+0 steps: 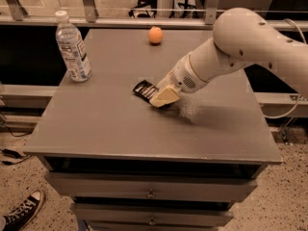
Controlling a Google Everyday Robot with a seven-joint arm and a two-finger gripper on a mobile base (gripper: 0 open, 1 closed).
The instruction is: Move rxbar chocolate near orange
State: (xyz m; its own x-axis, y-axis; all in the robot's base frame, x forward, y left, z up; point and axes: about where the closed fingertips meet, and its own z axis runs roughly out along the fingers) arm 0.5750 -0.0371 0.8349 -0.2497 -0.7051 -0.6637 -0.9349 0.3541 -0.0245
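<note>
The rxbar chocolate (144, 88), a flat black bar with white lettering, lies near the middle of the grey table (110, 124). My gripper (162, 97) hangs down over the bar's right end and covers that part of it. The orange (155, 34) sits at the back of the table, well beyond the bar and apart from it.
A clear plastic water bottle (72, 47) with a white cap stands upright at the table's back left. A metal railing runs behind the table. Drawers sit under the tabletop. A sneaker (21, 215) is on the floor at lower left.
</note>
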